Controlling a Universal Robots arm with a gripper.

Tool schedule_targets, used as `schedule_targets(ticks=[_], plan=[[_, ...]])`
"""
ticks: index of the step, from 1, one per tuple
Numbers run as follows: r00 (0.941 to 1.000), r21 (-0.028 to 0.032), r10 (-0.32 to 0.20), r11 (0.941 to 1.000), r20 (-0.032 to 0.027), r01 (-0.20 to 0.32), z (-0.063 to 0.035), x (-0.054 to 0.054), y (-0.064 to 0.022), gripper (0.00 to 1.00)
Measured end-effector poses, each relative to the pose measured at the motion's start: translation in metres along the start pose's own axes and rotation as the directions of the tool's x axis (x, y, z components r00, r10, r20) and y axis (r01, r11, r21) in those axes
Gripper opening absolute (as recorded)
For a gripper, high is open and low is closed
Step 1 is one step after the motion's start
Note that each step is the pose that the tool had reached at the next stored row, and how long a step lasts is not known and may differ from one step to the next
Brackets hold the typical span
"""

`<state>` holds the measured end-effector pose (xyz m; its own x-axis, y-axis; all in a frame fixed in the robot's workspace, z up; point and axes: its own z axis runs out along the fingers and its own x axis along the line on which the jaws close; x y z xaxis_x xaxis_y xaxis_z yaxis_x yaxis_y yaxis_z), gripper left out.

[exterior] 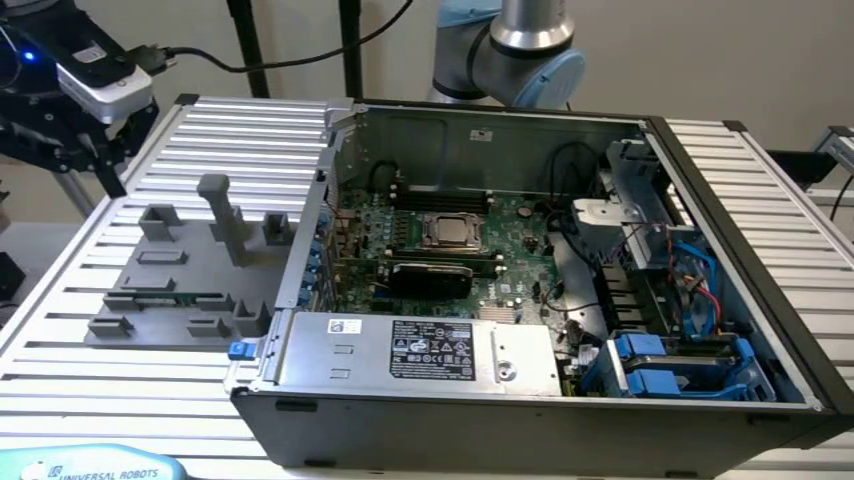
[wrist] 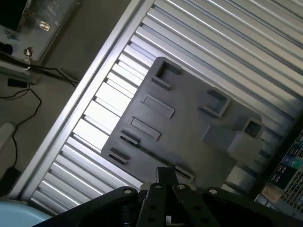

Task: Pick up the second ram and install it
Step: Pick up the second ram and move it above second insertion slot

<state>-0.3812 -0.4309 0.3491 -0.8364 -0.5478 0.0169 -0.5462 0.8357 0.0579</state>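
The second ram point(exterior: 171, 297) is a thin dark-green stick lying in a slot of the grey fixture plate point(exterior: 154, 330), on the exterior view's left of the open computer case point(exterior: 534, 300). From the wrist camera, the ram point(wrist: 154, 156) is a dark thin line between two small holder blocks. My gripper point(exterior: 83, 140) hangs high over the fixture plate, roughly above the ram. Its fingers point(wrist: 165, 182) are shut together with nothing between them. The motherboard point(exterior: 441, 235) lies inside the case, with long black slots point(exterior: 441, 190) at its far side.
Grey blocks and a tall post point(exterior: 220, 215) rise from the fixture plate. The case holds a power supply point(exterior: 427, 355) at the front and blue drive cages point(exterior: 681, 365) on the exterior view's right. The arm's body point(exterior: 521, 50) stands behind the case. Cables lie on the floor point(wrist: 28, 94).
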Motion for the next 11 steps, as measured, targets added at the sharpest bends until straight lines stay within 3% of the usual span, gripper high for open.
schedule_targets(ticks=[6,11], plan=[[0.9941,0.0015,-0.108,0.9941,-0.0064,0.108,0.0031,-0.0001,-0.0002,0.11],[0.9803,0.0022,-0.197,0.9803,-0.0117,0.197,0.0057,-0.0001,-0.0003,0.11]])
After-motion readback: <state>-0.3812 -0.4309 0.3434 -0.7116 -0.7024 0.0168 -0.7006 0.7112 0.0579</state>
